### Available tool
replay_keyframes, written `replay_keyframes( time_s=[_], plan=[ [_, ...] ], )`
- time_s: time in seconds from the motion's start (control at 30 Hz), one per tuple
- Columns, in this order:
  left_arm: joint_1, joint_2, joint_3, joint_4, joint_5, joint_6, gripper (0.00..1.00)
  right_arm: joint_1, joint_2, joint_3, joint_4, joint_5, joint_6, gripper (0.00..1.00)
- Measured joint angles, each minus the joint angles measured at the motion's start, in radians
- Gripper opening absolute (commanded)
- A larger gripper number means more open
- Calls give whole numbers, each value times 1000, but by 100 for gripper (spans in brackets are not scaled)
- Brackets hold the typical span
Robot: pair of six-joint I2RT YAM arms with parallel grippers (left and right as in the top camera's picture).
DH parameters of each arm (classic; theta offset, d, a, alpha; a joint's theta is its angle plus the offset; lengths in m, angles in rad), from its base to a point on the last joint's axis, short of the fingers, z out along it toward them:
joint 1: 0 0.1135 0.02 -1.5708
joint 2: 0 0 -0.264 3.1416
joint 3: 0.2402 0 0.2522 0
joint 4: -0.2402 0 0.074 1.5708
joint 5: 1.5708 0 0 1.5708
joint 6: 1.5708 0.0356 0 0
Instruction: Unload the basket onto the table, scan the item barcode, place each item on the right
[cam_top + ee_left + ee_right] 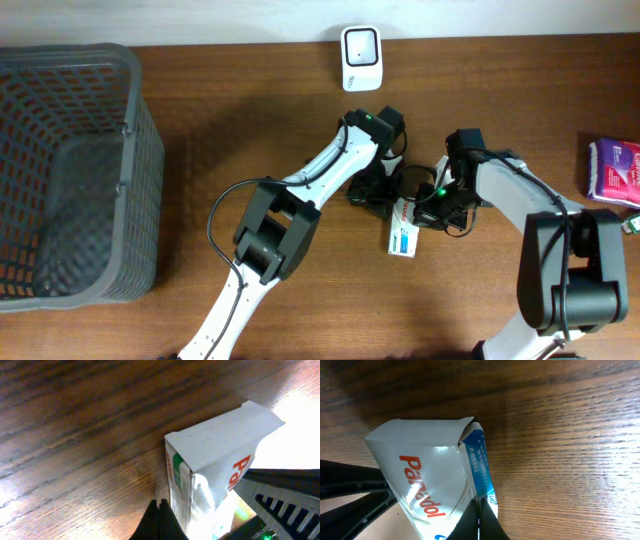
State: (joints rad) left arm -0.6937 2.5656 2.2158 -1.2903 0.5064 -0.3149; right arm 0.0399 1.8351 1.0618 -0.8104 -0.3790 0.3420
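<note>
Since the carton [405,237] was not yet shown to the scanner [360,58], step: positioning it was judged in hand.
Next move: a firm hold was judged needed, with the barcode face turned scannerward.
Carton: glossy white cardboard, rectangular, red lettering; found on the wood-grain worktop [250,120], well apart from the scanner, robot-side.
Left jaws: closed, empty, just beside the carton.
Right jaws: closed, at its opposite side.

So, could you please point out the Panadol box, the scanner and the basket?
Panadol box [425,467]: right wrist view, printed white face.
scanner [360,46]: overhead view, dark front window.
basket [148,170]: overhead view, right-hand wall.
</note>
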Motion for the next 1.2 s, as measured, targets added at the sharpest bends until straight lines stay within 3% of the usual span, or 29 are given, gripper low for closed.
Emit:
replay_keyframes(
  time_s=[0.13,0.17,0.2,0.3,0.47,0.5,0.57,0.6,0.8,1.07,1.1,1.17,1.2],
  plan=[
    [0,0,0,-6,47,6,0,0,0,10,-45,23,-2,5],
    [0,0,0,-6,49,8,0,0,6,64,-128,47,-9,21],
    [0,0,0,-6,52,8,0,0,10,139,-208,58,-34,61],
    [0,0,0,-9,51,8,0,0,10,102,-181,55,-96,72],
    [74,0,0,-79,24,8,0,-1,6,3,-39,-77,-101,76],
    [129,0,0,-96,18,8,0,-2,-4,-19,8,-122,-98,67],
    [196,0,0,-114,10,8,0,-3,-5,-48,75,-194,-90,36],
    [201,0,0,-117,10,8,0,-4,2,-65,93,-221,-88,27],
    [176,0,-1,-122,-20,8,3,-5,19,-86,101,-276,-84,4],
    [176,0,-1,-121,-40,8,4,-5,34,-86,121,-406,-117,6],
    [176,0,-1,-124,-44,8,4,-5,34,-86,121,-412,-122,33],
    [176,0,-1,-132,-48,8,3,-5,34,-84,92,-339,-131,59],
    [174,0,-2,-134,-48,8,1,-3,34,-82,86,-346,-127,65]
  ],
)
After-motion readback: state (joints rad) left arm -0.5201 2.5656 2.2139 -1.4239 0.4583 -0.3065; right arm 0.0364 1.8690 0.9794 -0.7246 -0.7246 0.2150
